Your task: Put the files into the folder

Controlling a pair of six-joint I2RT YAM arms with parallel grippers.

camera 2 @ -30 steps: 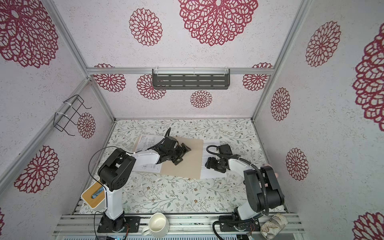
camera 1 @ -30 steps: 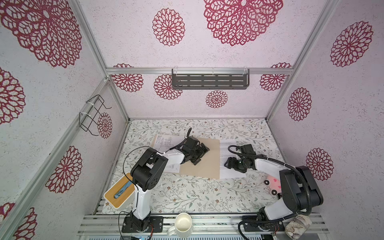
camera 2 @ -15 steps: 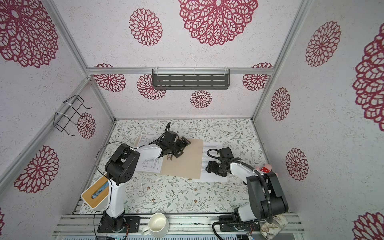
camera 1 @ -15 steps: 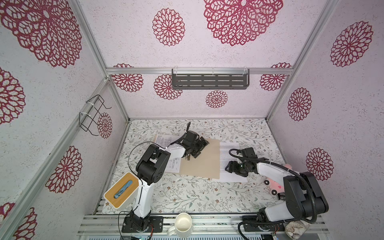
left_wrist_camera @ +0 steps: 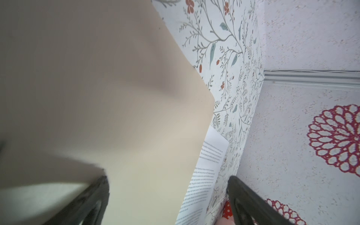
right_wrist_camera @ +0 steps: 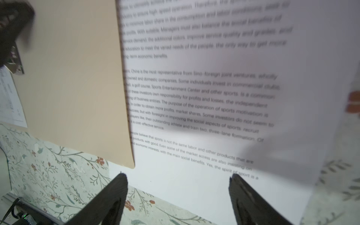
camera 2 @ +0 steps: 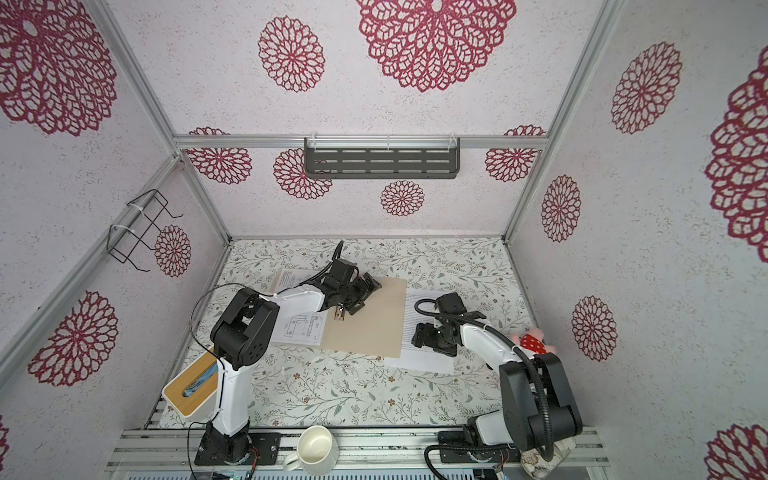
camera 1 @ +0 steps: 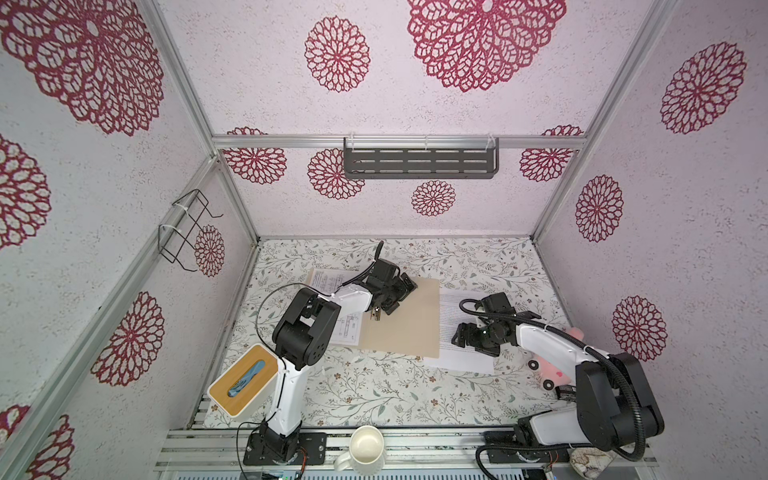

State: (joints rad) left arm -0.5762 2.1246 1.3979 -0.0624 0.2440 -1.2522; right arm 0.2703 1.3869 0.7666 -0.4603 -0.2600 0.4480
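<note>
The flat beige cardboard folder [camera 1: 409, 328] lies mid-worktop [camera 1: 374, 395]. The white printed-text sheet [camera 1: 451, 318] has its left edge under it, and the white line-drawing sheet [camera 1: 348, 328] sits at its left side. The 2 grippers gape empty: left gripper [camera 1: 405, 287] over the folder, right gripper [camera 1: 462, 337] over the text sheet.

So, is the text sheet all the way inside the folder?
No, most of the text sheet lies bare beside the folder, with only one edge covered.
</note>
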